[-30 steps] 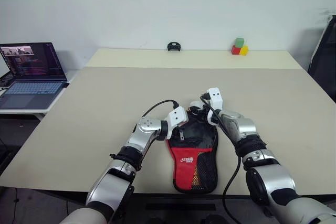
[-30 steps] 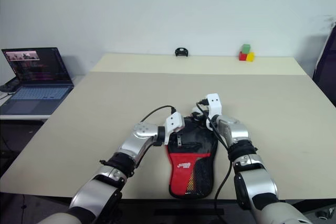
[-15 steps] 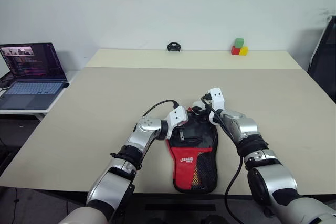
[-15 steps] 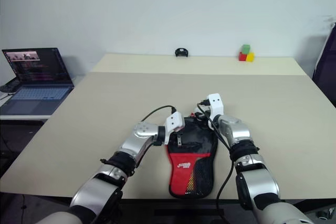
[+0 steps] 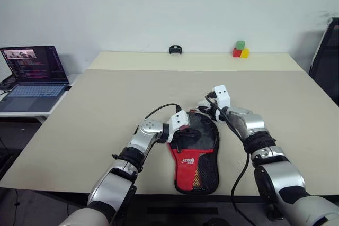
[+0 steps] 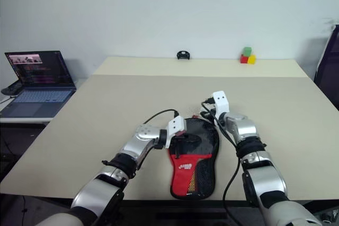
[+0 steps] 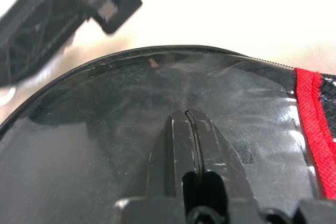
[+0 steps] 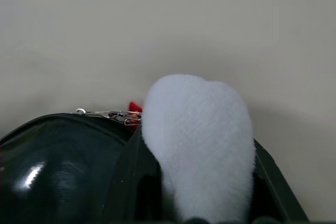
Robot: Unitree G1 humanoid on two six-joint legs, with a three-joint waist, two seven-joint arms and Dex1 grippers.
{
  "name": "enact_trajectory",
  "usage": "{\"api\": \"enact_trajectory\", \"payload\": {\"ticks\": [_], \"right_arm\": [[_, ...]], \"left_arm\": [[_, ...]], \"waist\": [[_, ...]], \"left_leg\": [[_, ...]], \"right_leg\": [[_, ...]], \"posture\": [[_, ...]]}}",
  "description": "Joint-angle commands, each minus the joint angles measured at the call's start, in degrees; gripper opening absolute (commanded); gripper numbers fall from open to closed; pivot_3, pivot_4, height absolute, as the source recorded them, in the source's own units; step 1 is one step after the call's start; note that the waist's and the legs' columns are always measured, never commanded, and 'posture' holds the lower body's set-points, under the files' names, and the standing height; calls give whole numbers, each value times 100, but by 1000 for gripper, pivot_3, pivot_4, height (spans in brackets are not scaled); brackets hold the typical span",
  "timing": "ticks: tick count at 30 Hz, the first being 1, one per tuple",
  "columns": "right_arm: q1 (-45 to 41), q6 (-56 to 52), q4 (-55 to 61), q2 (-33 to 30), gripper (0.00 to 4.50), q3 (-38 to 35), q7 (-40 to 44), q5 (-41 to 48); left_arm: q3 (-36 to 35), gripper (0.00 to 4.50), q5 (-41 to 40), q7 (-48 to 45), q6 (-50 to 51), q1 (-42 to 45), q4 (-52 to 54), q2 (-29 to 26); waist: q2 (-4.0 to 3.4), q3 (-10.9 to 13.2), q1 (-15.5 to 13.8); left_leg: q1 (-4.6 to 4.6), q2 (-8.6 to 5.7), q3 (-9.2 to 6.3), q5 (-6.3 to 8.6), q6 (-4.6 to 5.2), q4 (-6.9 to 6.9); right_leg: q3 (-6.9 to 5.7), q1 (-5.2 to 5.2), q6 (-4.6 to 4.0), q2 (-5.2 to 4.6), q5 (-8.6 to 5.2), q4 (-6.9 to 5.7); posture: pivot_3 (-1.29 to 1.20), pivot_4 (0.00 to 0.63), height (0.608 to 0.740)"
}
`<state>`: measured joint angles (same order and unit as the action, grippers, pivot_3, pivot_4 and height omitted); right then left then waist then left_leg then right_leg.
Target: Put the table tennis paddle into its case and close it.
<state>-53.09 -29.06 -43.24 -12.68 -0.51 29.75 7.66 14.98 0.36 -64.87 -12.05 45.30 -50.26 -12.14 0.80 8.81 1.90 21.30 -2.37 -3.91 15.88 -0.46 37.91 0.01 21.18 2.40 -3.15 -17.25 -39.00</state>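
Inspecting the closing stage. The soft paddle-shaped zip case (image 5: 196,149), with a black rounded part and a red narrow end, lies flat on the beige table (image 5: 106,93). Its long axis runs away from the robot, with the red end nearest the table's near edge and the black part farther out.

The left gripper (image 7: 187,121) is shut, its two black fingers pressed together with nothing visible between them. It lies over the glossy black part of the case, apparently pressing it down. The red end lies back from this claw, toward the robot.

The right gripper (image 5: 205,105) sits at the far rounded rim of the case. It is partly closed on something white and fluffy.

The small metal zip slider (image 8: 113,114) lies on that rim, just beside the right claw and well clear of the left claw.

Judgement:
- The black-faced, wooden-handled table tennis paddle is already inside the case.
- The zip is not yet fully run.
- The right arm is the nearer one to take the slider and draw it along the rim while the left claw steadies the case.
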Motion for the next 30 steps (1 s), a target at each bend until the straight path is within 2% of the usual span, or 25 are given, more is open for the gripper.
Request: {"api": "enact_trajectory", "payload": {"ticks": [1,12,22,30], "right_arm": [[-84,-119,416,-216,955,-18,40,-32],[591,-1211,2036,-674,955,69,317,151],[1548,-2548,4001,-1793,955,-111,701,550],[2453,-3524,5457,-2585,955,-459,909,1214]], "left_arm": [[356,0,447,-137,200,-519,-647,-149],[452,0,530,-202,164,-516,-710,-169],[493,0,534,-250,146,-470,-798,-151],[560,0,560,-465,147,-414,-903,-146]], "waist": [[-6,-4,1],[-12,-12,-2],[-13,-15,-22],[-20,-27,-21]], "left_leg": [[0,0,0,0,0,-1],[-1,1,0,0,0,-4],[13,2,-7,1,1,-6],[14,4,-9,2,2,-8]], "right_leg": [[0,0,0,0,0,0],[2,-1,0,1,0,3],[-12,-1,1,0,-2,18],[-18,-5,3,0,-4,25]], "posture": [[0,150,740],[0,150,740],[0,150,740],[0,150,740]]}}
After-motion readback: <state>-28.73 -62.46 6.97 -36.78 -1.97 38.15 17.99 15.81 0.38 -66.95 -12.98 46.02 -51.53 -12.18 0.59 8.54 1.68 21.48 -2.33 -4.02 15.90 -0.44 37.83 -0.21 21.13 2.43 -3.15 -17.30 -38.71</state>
